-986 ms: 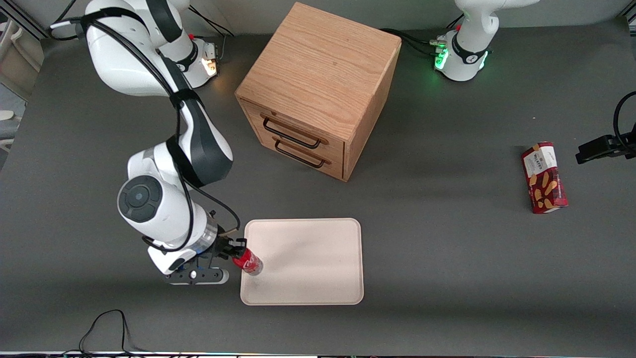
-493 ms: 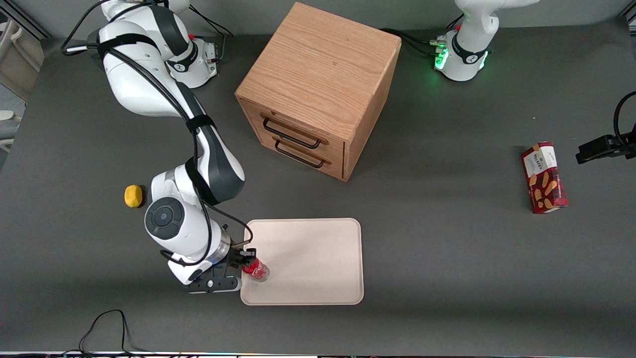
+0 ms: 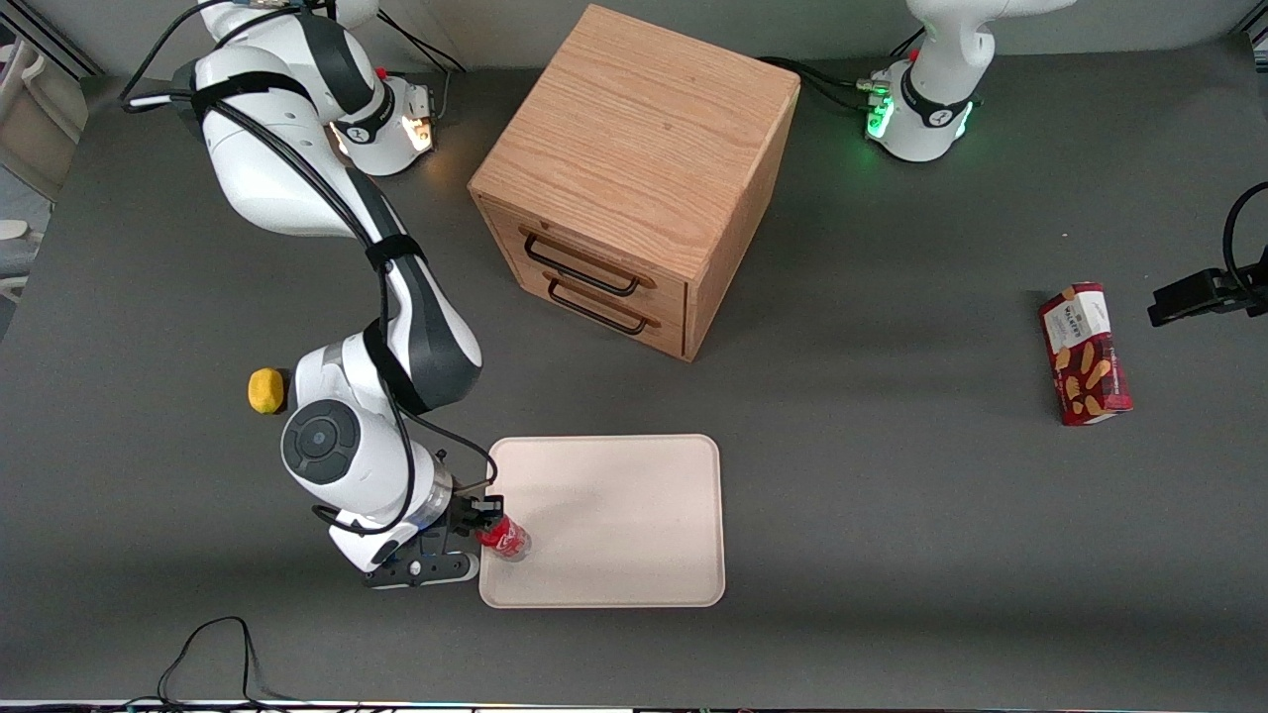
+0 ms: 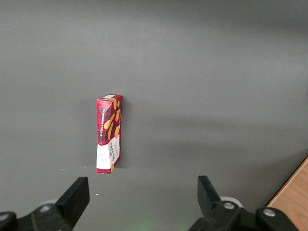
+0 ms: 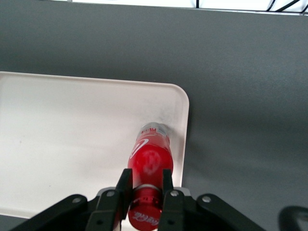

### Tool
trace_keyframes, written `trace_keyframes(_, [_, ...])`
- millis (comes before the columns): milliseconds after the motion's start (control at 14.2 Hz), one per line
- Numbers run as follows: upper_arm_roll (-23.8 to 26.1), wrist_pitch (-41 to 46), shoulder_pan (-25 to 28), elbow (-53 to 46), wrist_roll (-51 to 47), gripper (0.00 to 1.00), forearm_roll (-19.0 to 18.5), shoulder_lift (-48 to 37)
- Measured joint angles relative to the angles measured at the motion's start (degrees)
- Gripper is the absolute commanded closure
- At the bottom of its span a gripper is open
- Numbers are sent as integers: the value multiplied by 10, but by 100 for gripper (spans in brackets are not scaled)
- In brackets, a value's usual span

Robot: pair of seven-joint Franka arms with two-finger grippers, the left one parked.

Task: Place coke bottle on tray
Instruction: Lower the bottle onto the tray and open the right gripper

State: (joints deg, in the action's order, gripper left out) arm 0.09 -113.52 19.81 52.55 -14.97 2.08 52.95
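Note:
The coke bottle (image 3: 503, 538) (image 5: 150, 156), with red label and red cap, stands nearly upright over the cream-white tray (image 3: 614, 515) (image 5: 72, 134). Its clear base is just inside the tray corner nearest the front camera, at the working arm's end. I cannot tell whether the base touches the tray. My right gripper (image 3: 482, 520) (image 5: 146, 185) hangs above that corner, shut on the bottle's neck just under the cap. The fingers (image 5: 124, 185) press on both sides of the neck.
A wooden two-drawer cabinet (image 3: 634, 178) stands farther from the front camera than the tray. A small yellow object (image 3: 265, 389) lies beside the working arm. A red snack box (image 3: 1085, 354) (image 4: 109, 133) lies toward the parked arm's end. A black cable (image 3: 208, 644) loops at the table's near edge.
The arm carried the bottle further in over the tray corner and stood it more upright, then shifted back slightly. The yellow object, hidden by the arm a second ago, now shows.

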Motion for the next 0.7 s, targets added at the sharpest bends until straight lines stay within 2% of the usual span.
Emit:
trace_keyframes(282, [0,0,-1,0,1,100,0,2])
trace_keyframes(423, [0,0,-1,0,1,73,0,3])
trace_keyframes(493, [0,0,-1,0,1,69,0,3])
trace_keyframes(563, [0,0,-1,0,1,52,0,3])
trace_keyframes(634, [0,0,-1,0,1,44,0,3])
trace_keyframes(704, [0,-1,-1,0,1,23,0,3])
